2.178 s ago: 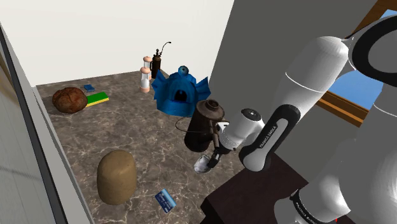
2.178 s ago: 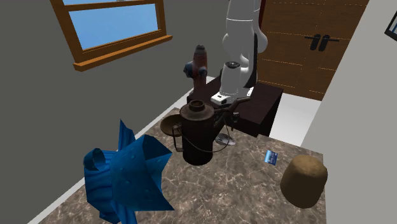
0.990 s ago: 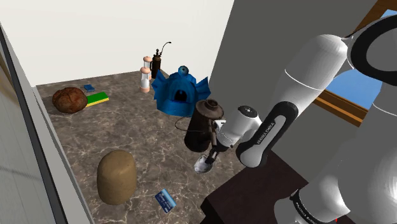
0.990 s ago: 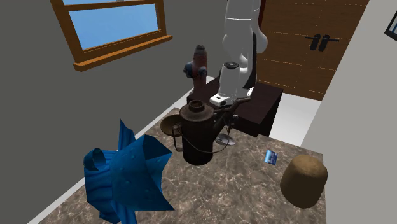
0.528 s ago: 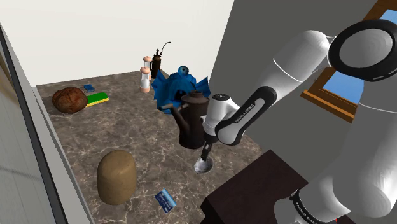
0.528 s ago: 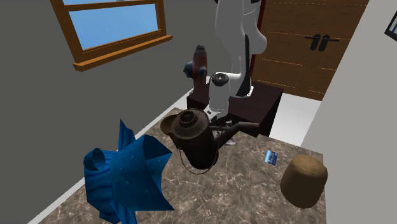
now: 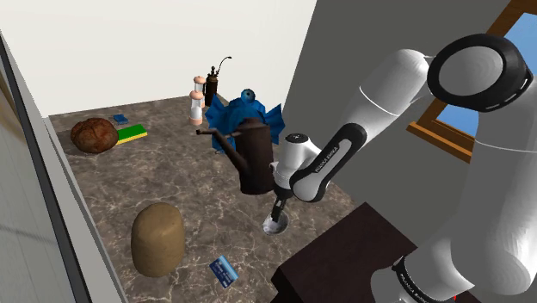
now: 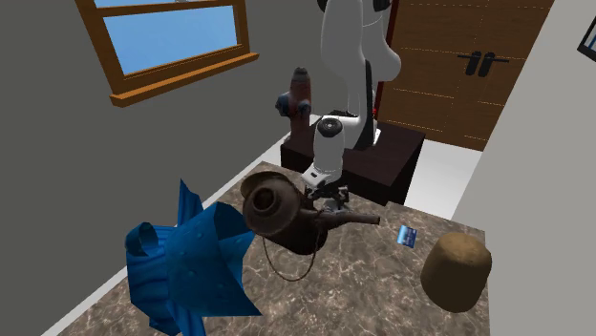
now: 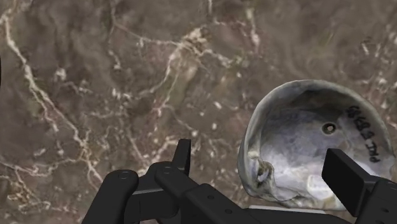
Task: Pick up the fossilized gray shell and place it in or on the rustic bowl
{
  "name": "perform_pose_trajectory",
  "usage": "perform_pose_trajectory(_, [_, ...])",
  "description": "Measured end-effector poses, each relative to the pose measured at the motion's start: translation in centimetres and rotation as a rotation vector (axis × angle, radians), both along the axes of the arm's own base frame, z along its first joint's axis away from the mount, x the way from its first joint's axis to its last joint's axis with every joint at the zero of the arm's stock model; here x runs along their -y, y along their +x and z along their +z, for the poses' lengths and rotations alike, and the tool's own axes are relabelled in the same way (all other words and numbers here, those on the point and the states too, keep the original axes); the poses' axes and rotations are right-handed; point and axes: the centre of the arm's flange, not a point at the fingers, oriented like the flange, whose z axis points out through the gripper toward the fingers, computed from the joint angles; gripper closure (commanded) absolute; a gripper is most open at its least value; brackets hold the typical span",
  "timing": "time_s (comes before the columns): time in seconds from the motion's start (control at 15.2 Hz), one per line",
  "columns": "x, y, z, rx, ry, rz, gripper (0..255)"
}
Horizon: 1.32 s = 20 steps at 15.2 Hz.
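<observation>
- While the pale grey, cup-shaped shell [image 9: 312,153] lies hollow side up on the dark marbled desk [image 9: 95,76], the step in hand looks like the approach to the grasp: the shell is not lifted.
- The black fingers [image 9: 182,156] are spread wide to either side of it. In the wrist view one finger stands clear of the shell's rim, and the other overlaps its far edge. I cannot tell whether that one touches.
- The shell sits off-centre, nearer the second finger. The next move probably calls for a small sideways correction, a short descent and a gentle squeeze across the rim, which is thin and curved and could slip.
- The white arm [image 7: 391,86] rises from the dark stand [image 7: 344,258]. Its elbow is high and the forearm slopes down toward the shoulder view's left, with the wrist bent so the fingers point almost straight down.
- A dark brown metal kettle [image 7: 252,163] stands just beside the wrist and looks tilted in the second exterior view. Lifting straight up before travelling would avoid pushing it.
- I take the shallow brown dish behind the kettle to be the rustic bowl. It sits close by, toward the wall, so a short carry past the kettle follows.
</observation>
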Motion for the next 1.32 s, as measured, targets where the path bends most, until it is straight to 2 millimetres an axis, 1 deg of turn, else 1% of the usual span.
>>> perform_pose_trajectory(0.13, [0.0,0.0,0.0,0.000,0.000,0.000,0])
perform_pose_trajectory(0.2, [0.0,0.0,0.0,0.000,0.000,0.000,255])
perform_pose_trajectory(0.86, [0.0,0.0,0.0,0.000,0.000,0.000,255])
perform_pose_trajectory(1.06, [0.0,0.1,0.9,0.000,0.000,0.000,255])
perform_pose_trajectory(1.32, [-0.1,0.1,3.3,0.000,0.000,0.000,255])
